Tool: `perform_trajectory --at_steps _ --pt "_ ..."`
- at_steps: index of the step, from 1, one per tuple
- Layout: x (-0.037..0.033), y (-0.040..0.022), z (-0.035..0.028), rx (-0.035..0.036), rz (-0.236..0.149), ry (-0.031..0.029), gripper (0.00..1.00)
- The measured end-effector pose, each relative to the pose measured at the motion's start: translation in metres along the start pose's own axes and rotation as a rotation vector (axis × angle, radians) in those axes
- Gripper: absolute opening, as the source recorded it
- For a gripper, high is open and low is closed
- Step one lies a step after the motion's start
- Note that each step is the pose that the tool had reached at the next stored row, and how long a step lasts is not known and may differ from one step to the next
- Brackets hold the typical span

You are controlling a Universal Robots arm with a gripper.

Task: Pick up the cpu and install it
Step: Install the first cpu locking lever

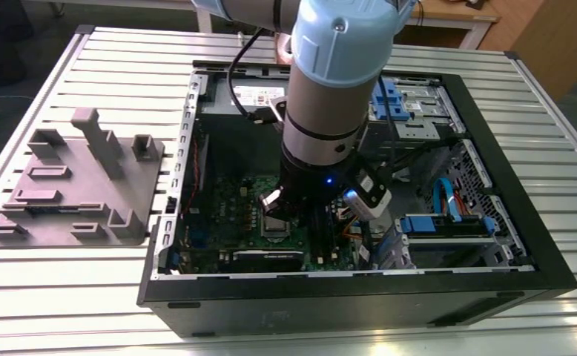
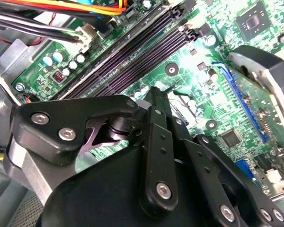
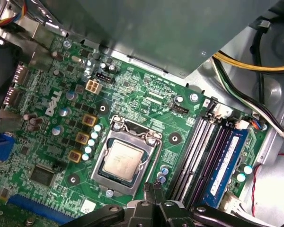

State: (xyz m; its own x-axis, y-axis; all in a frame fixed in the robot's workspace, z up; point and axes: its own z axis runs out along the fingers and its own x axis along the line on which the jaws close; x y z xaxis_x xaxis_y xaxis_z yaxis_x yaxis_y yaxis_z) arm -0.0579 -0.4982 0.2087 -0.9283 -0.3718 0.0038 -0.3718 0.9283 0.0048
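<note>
The cpu (image 3: 125,160) lies seated in the metal-framed socket (image 3: 132,135) on the green motherboard (image 3: 146,101) inside the open computer case (image 1: 368,304). The gripper (image 3: 153,188) hovers just beside the socket, its fingers (image 3: 159,194) pinched together, holding nothing.

1. In the exterior view the arm (image 1: 318,111) hides part of the green board (image 1: 219,200) but not the socket. The arm's upper part is cut off at 12 o'clock.
2. In the second wrist view the black links of the pincer (image 2: 155,92) cover the board behind them.
3. In the first wrist view the body of the pincer (image 3: 154,189) is cut off by the picture's edge, and its tips are near the cpu (image 3: 124,159).
4. The tabletop (image 1: 120,74) runs out of the exterior view at 3 and 9 o'clock.
</note>
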Motion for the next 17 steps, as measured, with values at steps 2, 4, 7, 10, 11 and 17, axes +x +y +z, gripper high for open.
perform_trajectory --at_steps 2,4,7,10,11,17 --pt "0.0017 0.0008 0.0001 0.0012 0.000 0.0006 0.10" --pt "0.0033 0.0014 0.0004 0.0027 0.000 0.0011 0.10" --pt "0.0054 0.0023 0.0008 0.0043 0.000 0.0016 0.10" --pt "0.0064 0.0027 0.0015 0.0055 0.001 0.0018 0.10" --pt "0.0063 0.0027 0.0016 0.0058 0.000 0.0018 0.10" --pt "0.0059 0.0024 0.0020 0.0057 0.000 0.0016 0.10"
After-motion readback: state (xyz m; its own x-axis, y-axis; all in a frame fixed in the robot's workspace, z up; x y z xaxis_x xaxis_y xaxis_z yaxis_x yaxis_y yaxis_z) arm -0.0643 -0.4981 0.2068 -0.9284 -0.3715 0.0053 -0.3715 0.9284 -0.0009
